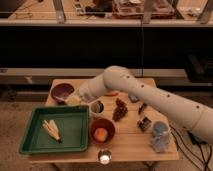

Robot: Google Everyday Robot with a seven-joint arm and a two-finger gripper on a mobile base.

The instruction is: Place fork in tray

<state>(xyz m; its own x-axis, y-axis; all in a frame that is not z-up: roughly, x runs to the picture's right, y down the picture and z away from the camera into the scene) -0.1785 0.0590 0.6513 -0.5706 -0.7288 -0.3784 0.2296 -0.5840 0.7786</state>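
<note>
Gripper (75,98): held centre-left, over tray's upper right edge; finger state cannot be told.
Tray (30,142): lower left, corn near middle of floor.

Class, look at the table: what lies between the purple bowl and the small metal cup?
In the camera view, the robot's tool hangs between the purple bowl and the small metal cup, just above the green tray's far edge.

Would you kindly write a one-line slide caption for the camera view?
White robot arm's gripper hovers between the purple bowl and the green plastic tray on the wooden table.
</note>
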